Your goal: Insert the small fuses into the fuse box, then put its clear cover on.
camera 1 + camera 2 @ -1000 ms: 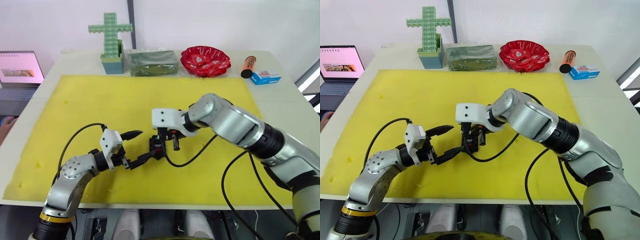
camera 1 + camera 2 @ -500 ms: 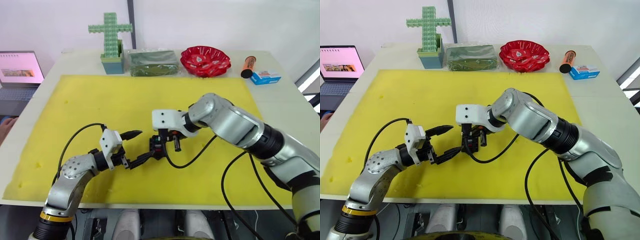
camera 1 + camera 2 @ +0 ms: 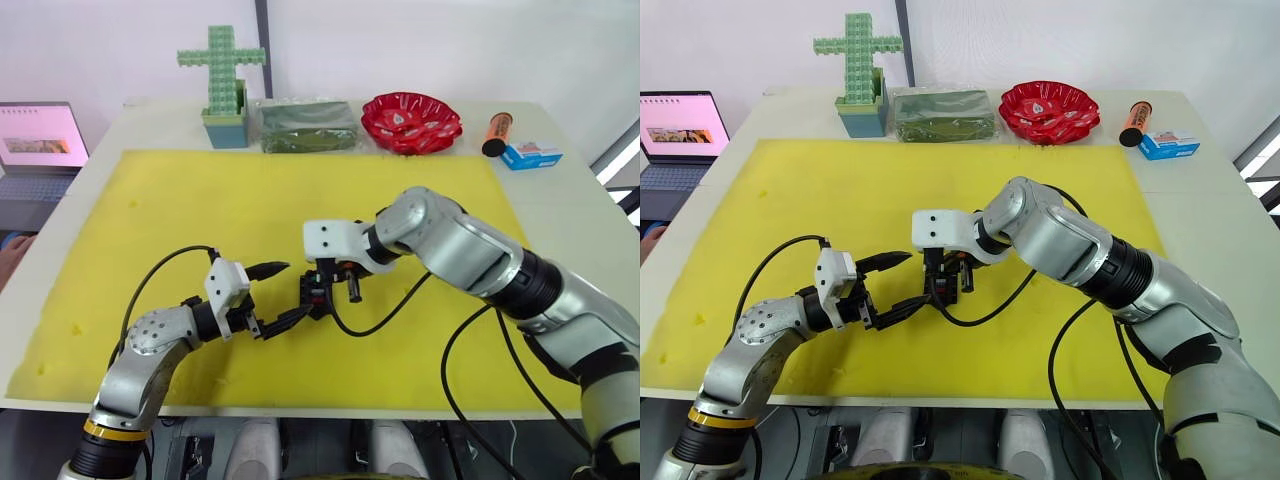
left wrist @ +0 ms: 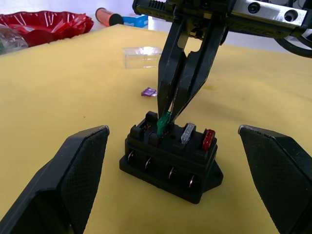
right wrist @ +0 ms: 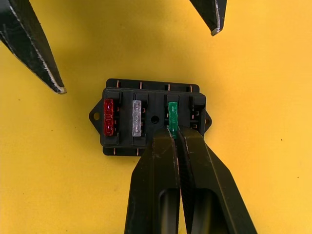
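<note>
Yellow foam matting [image 3: 200,200] covers the white table [image 3: 580,210] I'm working over, with a green block cross [image 3: 222,62], a wrapped green package [image 3: 306,125], a red bowl [image 3: 411,121], an orange tube [image 3: 496,133] and a small blue box [image 3: 531,154] lined up along the far edge, and a laptop [image 3: 38,140] off to my left.

On the mat near the middle sits the black fuse box [image 4: 170,163]. From my left wrist camera I see the red fuse [image 4: 208,139] and the grey fuse [image 4: 188,132] seated in neighbouring slots. My right gripper [image 5: 172,134] comes down from above, its fingers pinched together on the green fuse [image 5: 172,116], which stands partly in the next slot along, tilted a little. The last slot beside it is bare.

My left gripper [image 3: 272,295] hovers low over the mat just beside the box, its fingers spread wide on either side and holding nothing.

Beyond the box, the purplish fuse [image 4: 148,91] lies loose on the mat, and further back lies the clear cover [image 4: 142,56].
</note>
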You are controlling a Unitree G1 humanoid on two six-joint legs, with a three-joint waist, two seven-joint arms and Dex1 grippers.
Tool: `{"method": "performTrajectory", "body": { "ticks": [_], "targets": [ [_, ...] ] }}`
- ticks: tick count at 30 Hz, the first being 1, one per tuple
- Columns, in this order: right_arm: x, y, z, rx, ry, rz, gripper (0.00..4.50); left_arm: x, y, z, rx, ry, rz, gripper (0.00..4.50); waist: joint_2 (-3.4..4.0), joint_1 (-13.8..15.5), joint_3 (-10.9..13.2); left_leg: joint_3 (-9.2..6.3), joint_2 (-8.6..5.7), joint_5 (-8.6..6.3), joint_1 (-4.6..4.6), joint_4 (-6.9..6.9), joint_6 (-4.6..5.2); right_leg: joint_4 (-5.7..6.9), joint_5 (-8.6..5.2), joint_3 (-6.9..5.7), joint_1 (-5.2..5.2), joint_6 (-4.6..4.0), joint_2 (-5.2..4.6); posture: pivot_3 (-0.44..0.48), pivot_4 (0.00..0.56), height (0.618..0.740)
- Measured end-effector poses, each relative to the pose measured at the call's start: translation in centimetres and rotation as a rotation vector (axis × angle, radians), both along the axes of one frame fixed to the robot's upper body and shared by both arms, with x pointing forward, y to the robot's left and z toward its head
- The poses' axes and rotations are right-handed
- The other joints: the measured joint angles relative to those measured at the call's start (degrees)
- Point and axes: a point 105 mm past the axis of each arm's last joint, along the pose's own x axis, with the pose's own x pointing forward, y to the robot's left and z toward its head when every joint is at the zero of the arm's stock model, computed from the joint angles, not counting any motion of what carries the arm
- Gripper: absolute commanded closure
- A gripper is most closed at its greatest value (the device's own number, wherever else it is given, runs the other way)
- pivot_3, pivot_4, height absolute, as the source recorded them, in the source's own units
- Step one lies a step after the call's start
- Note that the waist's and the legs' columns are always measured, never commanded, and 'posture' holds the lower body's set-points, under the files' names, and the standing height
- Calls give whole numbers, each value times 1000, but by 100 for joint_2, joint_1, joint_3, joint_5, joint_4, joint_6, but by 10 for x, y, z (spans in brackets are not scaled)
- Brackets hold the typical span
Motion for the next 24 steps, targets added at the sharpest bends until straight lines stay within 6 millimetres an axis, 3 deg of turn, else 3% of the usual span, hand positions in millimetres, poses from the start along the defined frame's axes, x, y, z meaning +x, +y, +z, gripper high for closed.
{"method": "performTrajectory", "body": {
  "ticks": [9,12,24],
  "targets": [
    [0,2,0,3,7,-7,4446,7,-1,-2,41,-40,-5,0,0,-4,-1,0,0,0,2,0,0,5,0,0,0,0,0,0,150,740],
    [1,2,-2,6,14,-12,3805,6,-5,-5,46,-34,-23,0,0,-5,-1,0,0,0,3,0,0,8,0,0,0,0,0,0,150,740],
    [3,0,-4,14,27,-17,3805,7,-5,-5,46,-34,-23,0,0,-3,-1,-1,0,0,4,1,0,17,0,0,-2,0,0,0,150,740]
  ]
}}
